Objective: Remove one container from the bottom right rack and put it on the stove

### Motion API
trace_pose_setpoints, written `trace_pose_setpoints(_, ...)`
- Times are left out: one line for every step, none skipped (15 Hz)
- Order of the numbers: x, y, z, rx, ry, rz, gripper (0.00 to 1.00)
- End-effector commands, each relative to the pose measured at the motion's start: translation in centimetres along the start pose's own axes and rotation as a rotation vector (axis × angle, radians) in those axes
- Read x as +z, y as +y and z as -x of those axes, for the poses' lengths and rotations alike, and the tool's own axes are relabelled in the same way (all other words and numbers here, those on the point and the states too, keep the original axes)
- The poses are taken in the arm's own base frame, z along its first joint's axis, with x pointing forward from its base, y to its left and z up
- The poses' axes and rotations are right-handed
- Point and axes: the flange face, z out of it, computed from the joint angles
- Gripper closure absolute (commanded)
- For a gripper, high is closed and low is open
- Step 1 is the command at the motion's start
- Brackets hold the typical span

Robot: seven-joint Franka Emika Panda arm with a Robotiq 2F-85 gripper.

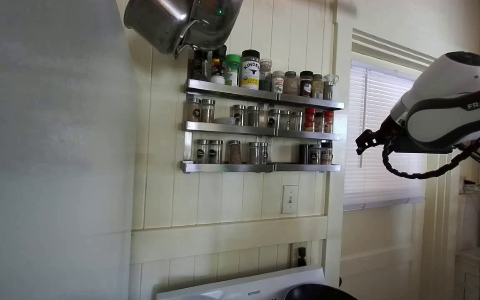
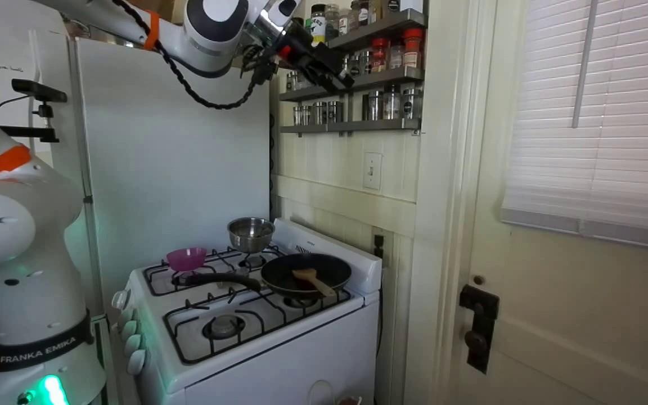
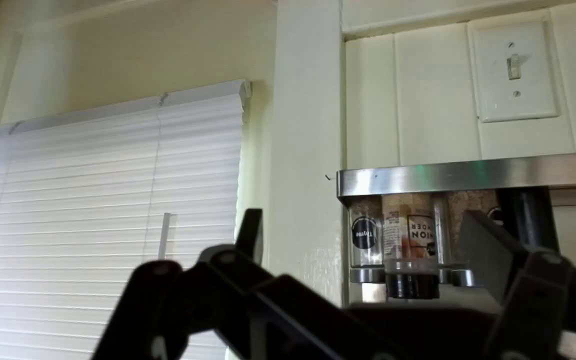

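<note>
The bottom right rack [image 1: 307,168] is the lowest silver tier on the wall; it also shows in an exterior view [image 2: 377,125] and, upside down, in the wrist view [image 3: 468,173]. On it stand a thyme jar [image 3: 365,235], an onion powder jar [image 3: 408,225] with a black cap, another glass jar [image 3: 470,205] and a black container [image 3: 528,215]. My gripper [image 3: 368,225] is open and empty, in front of and apart from the jars; it also shows in both exterior views [image 1: 365,142] [image 2: 338,81]. The white stove [image 2: 279,360] stands below; only its back panel [image 1: 240,289] shows in an exterior view.
On the stove are a black pan [image 2: 324,267] with a wooden spatula [image 2: 313,278], a metal bowl [image 2: 251,233] and a pink bowl [image 2: 186,259]. Two higher tiers hold more jars. Steel pots [image 1: 161,23] hang above. A door frame [image 3: 305,125] borders the rack.
</note>
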Motion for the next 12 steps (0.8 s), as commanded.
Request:
trace_pose_setpoints(3.1,0.2,0.3,-0.002,0.002,-0.059,0.0)
trace_pose_setpoints(4.0,0.1,0.1,-0.033,0.02,-0.081,0.0)
trace_pose_setpoints(4.6,0.0,0.1,-0.06,0.039,-0.094,0.0)
trace_pose_setpoints(5.0,-0.2,-0.2,-0.1,0.064,-0.112,0.0)
trace_pose_setpoints(5.5,-0.4,-0.4,-0.134,0.081,-0.12,0.0)
trace_pose_setpoints(5.8,-0.3,-0.7,-0.173,0.101,-0.116,0.0)
trace_pose_setpoints(6.0,-0.2,-1.0,-0.203,0.117,-0.118,0.0)
trace_pose_setpoints(6.4,-0.2,-1.2,-0.206,0.113,-0.125,0.0)
trace_pose_setpoints(6.8,-0.1,-1.3,-0.203,0.094,-0.13,0.0)
trace_pose_setpoints(6.1,-0.1,-0.7,-0.188,0.097,-0.115,0.0)
trace_pose_setpoints(6.4,0.0,-0.9,-0.194,0.095,-0.118,0.0)
trace_pose_setpoints(6.6,0.0,-1.0,-0.196,0.094,-0.119,0.0)
